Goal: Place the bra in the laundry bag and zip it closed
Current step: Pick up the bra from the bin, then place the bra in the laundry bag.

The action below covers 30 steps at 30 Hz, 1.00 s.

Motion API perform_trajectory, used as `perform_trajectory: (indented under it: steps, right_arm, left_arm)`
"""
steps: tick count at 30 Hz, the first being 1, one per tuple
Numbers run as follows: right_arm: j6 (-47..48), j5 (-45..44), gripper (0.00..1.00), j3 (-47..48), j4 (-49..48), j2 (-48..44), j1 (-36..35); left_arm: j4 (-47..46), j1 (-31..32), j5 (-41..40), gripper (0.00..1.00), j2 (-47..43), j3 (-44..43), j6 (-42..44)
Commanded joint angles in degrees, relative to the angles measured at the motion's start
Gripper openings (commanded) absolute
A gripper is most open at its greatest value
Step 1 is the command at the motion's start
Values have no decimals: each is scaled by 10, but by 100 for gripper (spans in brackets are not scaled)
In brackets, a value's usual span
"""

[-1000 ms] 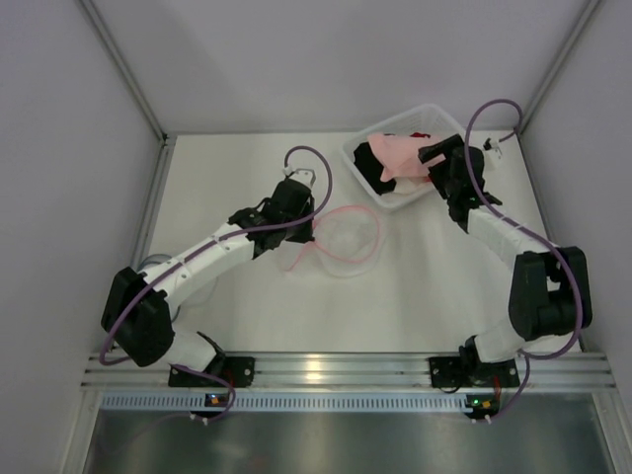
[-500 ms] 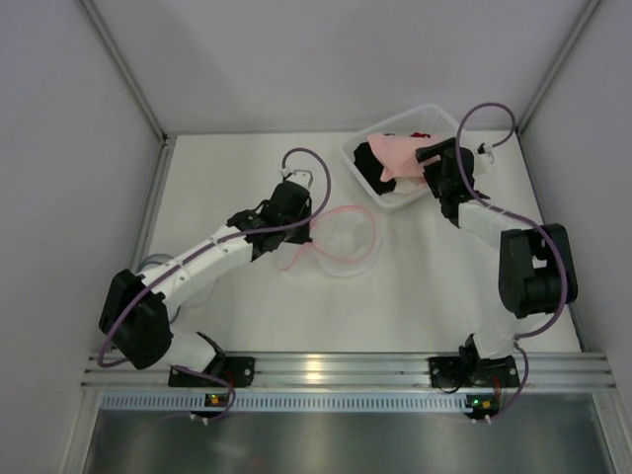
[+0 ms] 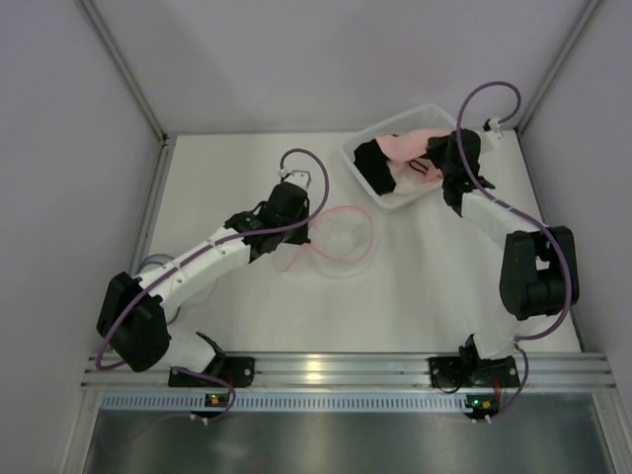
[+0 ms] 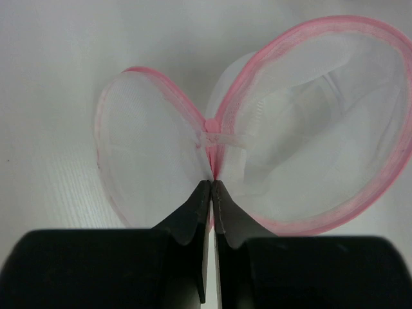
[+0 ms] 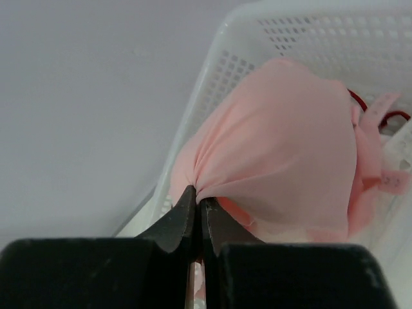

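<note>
The pink bra [image 5: 290,141] lies in the white perforated basket [image 5: 309,32] at the back right [image 3: 407,146]. My right gripper [image 5: 197,196] is shut on a bunched fold of its cup. The white mesh laundry bag [image 4: 309,135] with pink trim lies spread wide on the table [image 3: 346,237]. My left gripper [image 4: 211,187] is shut on the bag at the pink seam where its two round halves meet. In the top view the left gripper [image 3: 293,212] sits at the bag's left edge, and the right gripper [image 3: 439,156] is over the basket.
A black garment [image 3: 371,163] and a red strap [image 5: 386,116] also lie in the basket. The enclosure's white walls stand close behind the basket. A round grey object [image 3: 153,265] sits under the left arm near the left wall.
My right gripper has closed on the pink bra and moved further back over the basket; the bra has shifted with it. The left gripper has stayed shut on the bag.
</note>
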<state>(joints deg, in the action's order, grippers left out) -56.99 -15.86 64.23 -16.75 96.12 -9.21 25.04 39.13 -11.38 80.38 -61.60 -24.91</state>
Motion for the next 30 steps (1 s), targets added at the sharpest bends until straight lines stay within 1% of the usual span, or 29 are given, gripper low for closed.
perform_trajectory:
  steps: [1,2,3,4,6,7,8,9,10,11,13,14,15,16,17,19,20,21,23,25,26,27,30]
  right_arm:
    - [88,24,0,63,-11,-48,2]
    - [102,47,0,83,-7,-53,-1]
    - [135,57,0,92,-2,-57,-3]
    - [155,70,0,110,2,-59,-5]
    - [207,122,0,131,9,-67,-12]
    - [221,142,0,156,32,-69,-13]
    - [233,186,0,169,43,-70,-13]
    - [261,208,0,182,56,-73,-13]
    - [275,230,0,203,71,-75,-14]
    - [288,280,0,210,80,-77,-13]
    - [323,338,0,223,94,-87,-13]
    - [333,401,0,231,106,-94,-12]
    - [347,430,0,235,114,-98,-12]
    - [352,461,0,242,123,-101,-13]
    - [355,518,0,244,139,-109,-13]
    - [348,566,0,234,145,-118,-14]
    - [343,609,0,228,146,-130,-13]
    - [344,631,0,219,146,-138,-13]
    - [350,673,0,182,138,-168,-15]
    - [365,693,0,140,139,-199,-18]
    - [388,695,0,130,148,-207,-19]
    - [400,697,0,123,166,-215,-19]
    - [419,711,0,100,188,-236,-21]
  left_arm:
    - [-28,-2,8,11,0,-11,12]
    - [-28,-1,10,18,0,-14,16]
    - [-22,-1,14,24,-3,-20,22]
    - [-16,-2,14,42,-3,-39,31]
    - [4,-1,10,58,-9,-61,43]
    - [13,-1,-1,72,-11,-89,55]
    - [22,-2,-7,83,-13,-105,63]
    - [29,-2,-12,98,-17,-120,69]
    - [41,-2,-21,98,-20,-153,84]
    - [45,-2,-23,99,-22,-169,93]
    - [48,-2,-24,98,-28,-210,110]
    - [46,-3,-14,98,-28,-223,116]
    - [46,-3,-8,98,-24,-237,122]
    - [46,-5,2,98,-20,-262,136]
    - [41,-8,27,99,-14,-272,144]
    - [38,-18,53,98,6,-303,158]
    - [38,-24,89,98,11,-313,158]
    - [38,-31,114,98,20,-326,142]
    - [17,-68,195,98,23,-328,124]
    - [0,-93,231,99,29,-331,101]
    - [-13,-99,252,98,32,-334,94]
    - [-18,-100,295,98,35,-341,85]
    - [-49,-100,386,98,49,-340,55]
